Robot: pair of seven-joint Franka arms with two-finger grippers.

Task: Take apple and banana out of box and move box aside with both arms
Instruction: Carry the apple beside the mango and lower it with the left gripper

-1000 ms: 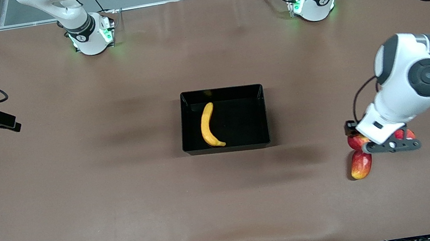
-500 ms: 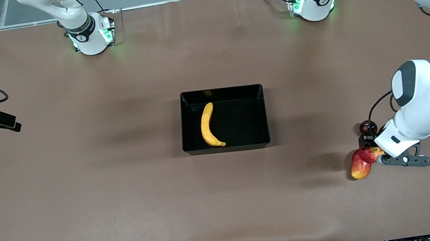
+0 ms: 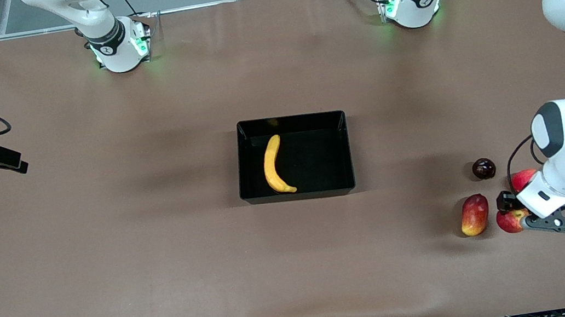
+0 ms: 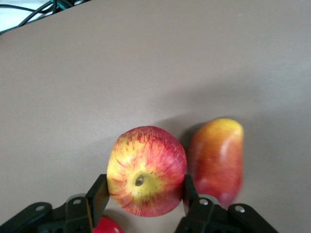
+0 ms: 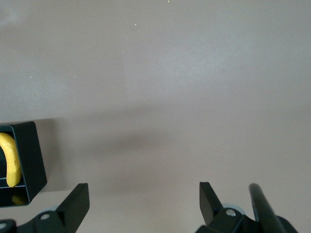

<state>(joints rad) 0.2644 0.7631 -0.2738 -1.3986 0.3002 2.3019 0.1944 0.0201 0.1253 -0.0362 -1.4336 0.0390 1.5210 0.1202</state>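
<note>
The black box [image 3: 345, 149] stands in the middle of the table with the yellow banana [image 3: 275, 166] lying inside it. My left gripper [image 3: 512, 214] is shut on the red apple with yellow streaks [image 3: 507, 222], low over the table beside the mango. In the left wrist view the apple [image 4: 146, 170] sits between the two fingers [image 4: 97, 196] of the left gripper [image 4: 143, 191]. My right gripper [image 3: 12, 162] waits open and empty over the right arm's end of the table. The right wrist view shows it [image 5: 144, 199], a corner of the box [image 5: 29, 155] and the banana [image 5: 10, 165].
An oblong red-yellow mango [image 3: 474, 215] lies next to the apple and also shows in the left wrist view [image 4: 216, 158]. A dark round fruit [image 3: 483, 169] and a plain red round fruit [image 3: 521, 179] lie farther from the front camera than the apple.
My left gripper has moved away from the box with the apple in it, past the mango's end. This uncovered the dark round fruit. The right arm has not moved.
</note>
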